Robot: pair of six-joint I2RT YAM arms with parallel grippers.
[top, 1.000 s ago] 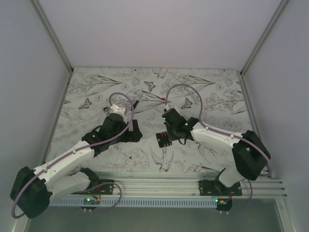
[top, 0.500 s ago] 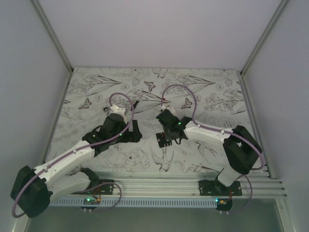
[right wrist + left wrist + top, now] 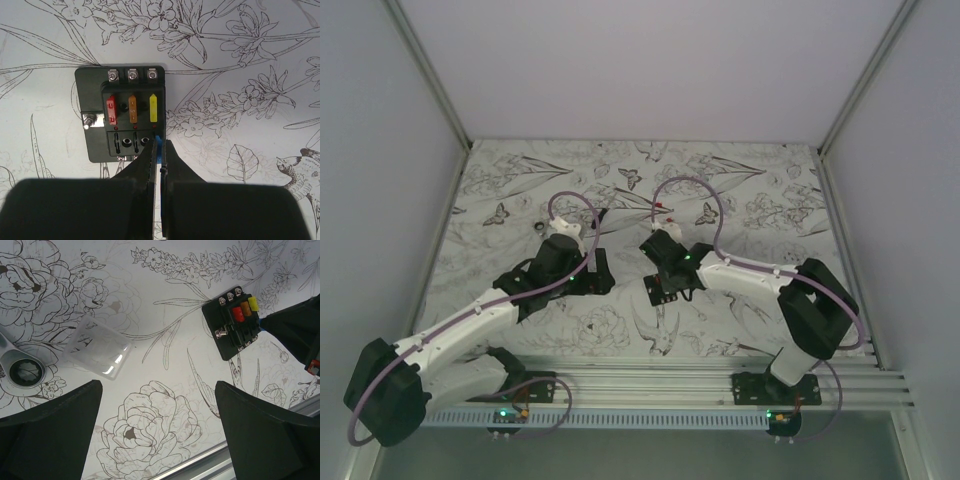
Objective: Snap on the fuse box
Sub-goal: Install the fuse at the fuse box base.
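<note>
The fuse box [image 3: 95, 125] is a black square block lying flat on the flowered mat, with a red fuse [image 3: 111, 110], an orange fuse [image 3: 132, 109] and a yellow fuse [image 3: 153, 108] in its upper row. It also shows in the top view [image 3: 658, 291] and the left wrist view [image 3: 222, 315]. My right gripper [image 3: 159, 142] is shut on a small blue fuse [image 3: 158, 144], with its tips at the box's lower right slot. My left gripper [image 3: 157, 405] is open and empty above the mat, left of the box [image 3: 592, 274].
A clear plastic cover [image 3: 97, 346] lies flat on the mat left of the fuse box. A silver metal part with a round end [image 3: 20, 371] lies further left. The aluminium rail [image 3: 720, 380] runs along the near edge. A small dark item [image 3: 601, 213] lies behind the left arm.
My right gripper has moved left and down onto the fuse box, with its tips now at the box's near right corner. The left arm has barely moved.
</note>
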